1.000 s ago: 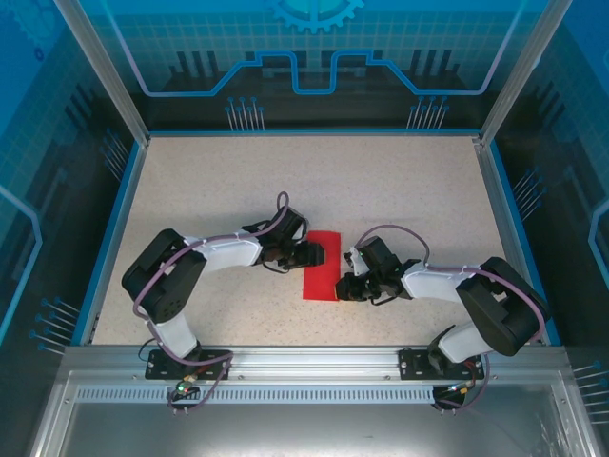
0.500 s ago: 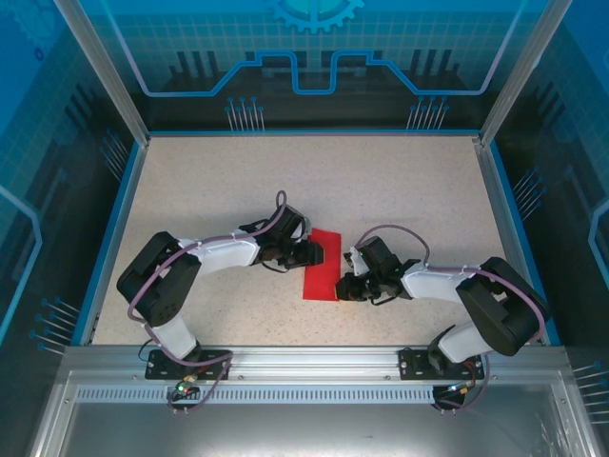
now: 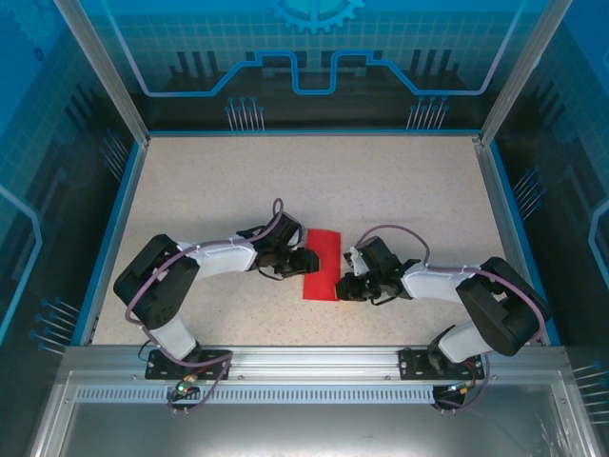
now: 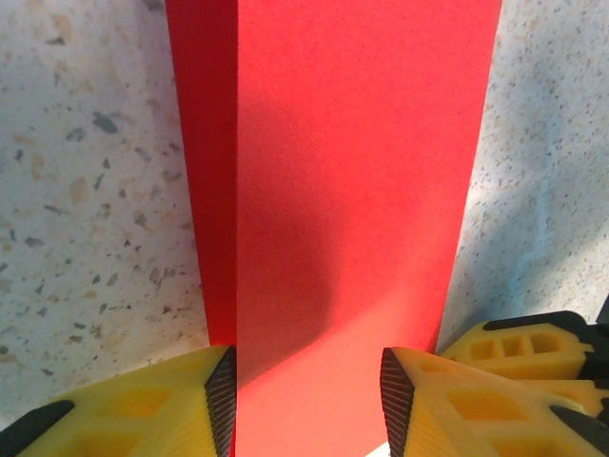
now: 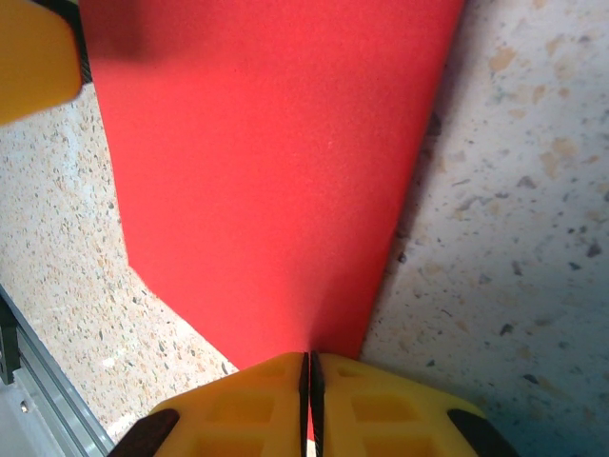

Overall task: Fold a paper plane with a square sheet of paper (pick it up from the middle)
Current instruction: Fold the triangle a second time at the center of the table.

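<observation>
Lying between left fingers (image 4: 143, 409), red paper (image 4: 352, 190)

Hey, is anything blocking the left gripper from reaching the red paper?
Nothing visible does. The red paper lies between the open fingers of the left gripper, and the right gripper pinches its opposite side.

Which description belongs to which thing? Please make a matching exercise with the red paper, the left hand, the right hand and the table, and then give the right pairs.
Things:
1. red paper
2. left hand
3. right hand
4. table

Descriptions:
A. shut on an edge of the paper
B. speckled beige
C. a long rectangle between the two hands
D. fingers apart, paper between them

Pairs: 1-C, 2-D, 3-A, 4-B
</observation>
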You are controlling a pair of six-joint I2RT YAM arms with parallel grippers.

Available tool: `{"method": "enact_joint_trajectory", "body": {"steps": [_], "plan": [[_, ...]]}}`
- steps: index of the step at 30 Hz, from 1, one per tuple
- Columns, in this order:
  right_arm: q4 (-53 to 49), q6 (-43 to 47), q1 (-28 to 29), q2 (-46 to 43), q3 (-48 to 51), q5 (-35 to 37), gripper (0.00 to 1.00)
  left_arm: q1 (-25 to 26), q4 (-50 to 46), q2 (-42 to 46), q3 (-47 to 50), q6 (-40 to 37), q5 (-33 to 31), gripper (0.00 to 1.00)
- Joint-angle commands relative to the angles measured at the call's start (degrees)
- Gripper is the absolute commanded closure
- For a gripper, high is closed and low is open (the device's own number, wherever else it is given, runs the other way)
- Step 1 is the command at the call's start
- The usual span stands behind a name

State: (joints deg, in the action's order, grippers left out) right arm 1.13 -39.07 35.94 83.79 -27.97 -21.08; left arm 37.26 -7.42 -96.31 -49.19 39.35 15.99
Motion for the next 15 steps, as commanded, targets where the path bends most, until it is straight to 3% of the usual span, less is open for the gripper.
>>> {"method": "enact_joint_trajectory", "body": {"steps": [1,15], "plan": [[-2.3,-0.8,-0.7,-0.1,1.2,0.5,0.87,0.9,0.5,1.7,1.0,1.6,1.4,0.54],[-2.4,-1.0,-1.1,-0.8,1.2,0.5,0.87,3.6,0.7,3.4,3.6,4.0,0.7,0.59]]}}
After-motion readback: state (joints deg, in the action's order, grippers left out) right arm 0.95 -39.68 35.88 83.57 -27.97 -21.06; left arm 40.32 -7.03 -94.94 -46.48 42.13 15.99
